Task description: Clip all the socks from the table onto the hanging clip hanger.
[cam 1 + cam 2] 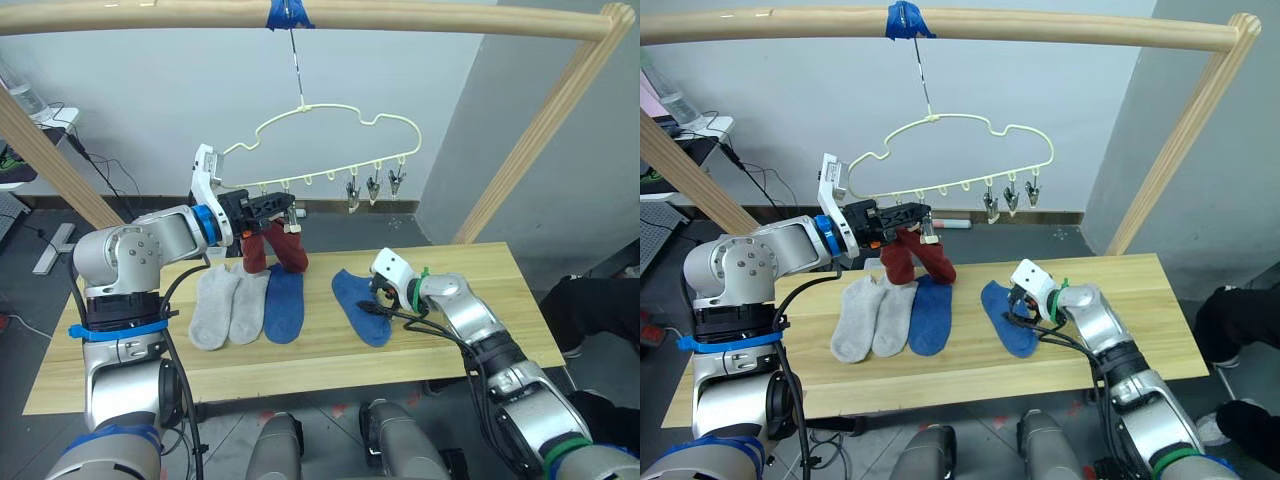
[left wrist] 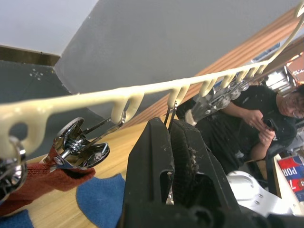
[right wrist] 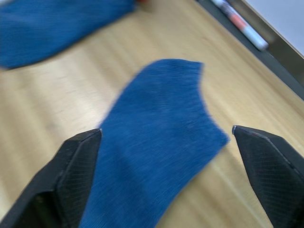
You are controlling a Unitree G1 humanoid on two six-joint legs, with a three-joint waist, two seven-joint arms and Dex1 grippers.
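The pale yellow-green clip hanger [image 1: 335,112] hangs by its long hook from the wooden pole. My left gripper [image 1: 286,208] is raised to its row of clips and shut on one metal clip [image 2: 170,113]. Two rust red socks [image 1: 256,248] [image 1: 293,250] hang just below it. A neighbouring clip [image 2: 81,146] holds red fabric [image 2: 45,178]. On the table [image 1: 470,335] lie two light grey socks [image 1: 213,308] [image 1: 249,305] and a blue sock [image 1: 285,303]. My right gripper [image 3: 166,133] is open low over another blue sock [image 1: 358,308], with a finger on each side of it.
Three free clips [image 1: 372,186] hang at the hanger's right end. The round wooden pole frame [image 1: 420,20] spans overhead, and its slanted legs [image 1: 530,140] stand at both sides. A seated person [image 2: 266,111] is beyond the table's right end. A marker [image 3: 242,26] lies past the table's far edge.
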